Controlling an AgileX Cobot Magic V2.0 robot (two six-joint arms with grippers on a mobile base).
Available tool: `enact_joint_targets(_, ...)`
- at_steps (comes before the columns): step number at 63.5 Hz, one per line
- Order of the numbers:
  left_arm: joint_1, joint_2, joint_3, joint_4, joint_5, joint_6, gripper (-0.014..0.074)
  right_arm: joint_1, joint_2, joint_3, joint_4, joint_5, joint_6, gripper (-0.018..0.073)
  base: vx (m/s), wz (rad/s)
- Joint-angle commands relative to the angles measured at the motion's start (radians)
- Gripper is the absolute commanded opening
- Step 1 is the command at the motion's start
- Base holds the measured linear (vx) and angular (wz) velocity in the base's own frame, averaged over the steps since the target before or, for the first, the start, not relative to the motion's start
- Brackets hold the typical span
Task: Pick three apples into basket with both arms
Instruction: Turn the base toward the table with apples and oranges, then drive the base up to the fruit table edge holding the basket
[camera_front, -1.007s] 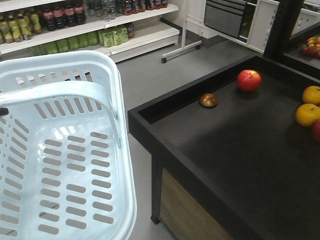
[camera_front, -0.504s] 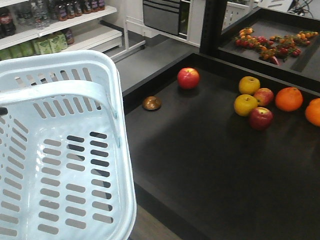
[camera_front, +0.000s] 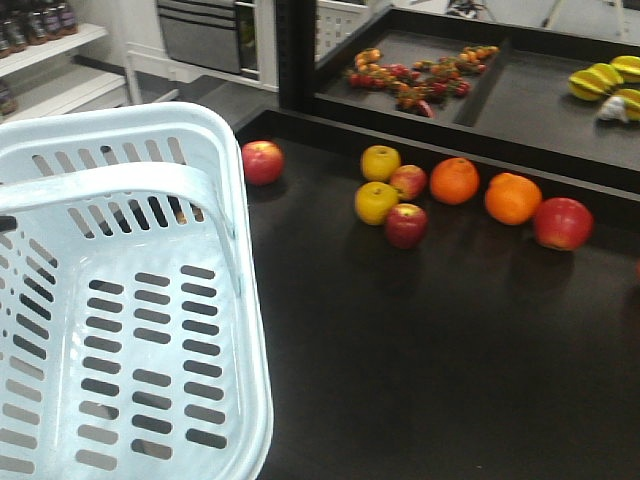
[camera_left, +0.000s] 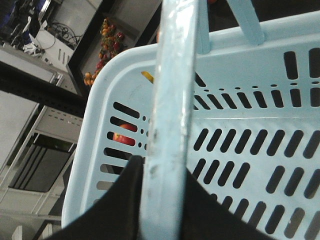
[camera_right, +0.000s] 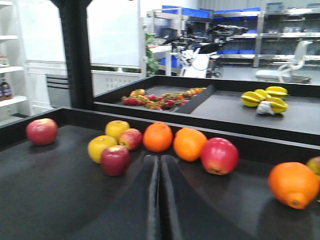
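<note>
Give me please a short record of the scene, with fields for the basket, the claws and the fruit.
basket: no fruit seen inside
left claw: shut on the basket handle
right claw: shut, holding nothing
dark red apples: three, all on the black table
other fruit: two yellow apples, three oranges, one pink apple
</note>
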Motion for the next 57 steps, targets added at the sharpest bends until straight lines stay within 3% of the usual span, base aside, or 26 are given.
enact_joint_targets(1,-0.002,0.0,-0.034,-0.002,-0.099,-0.011,-0.0006,-0.002,-0.011,0.014,-0.004,-0.073,-0.004,-0.0009,0.04,-0.4)
enact_joint_targets(57,-0.002,0.0,-0.034,-0.002,-0.099,-0.011,-0.0006,-0.002,-0.011,0.014,-0.004,-0.073,-0.004,-0.0009,0.04,-0.44)
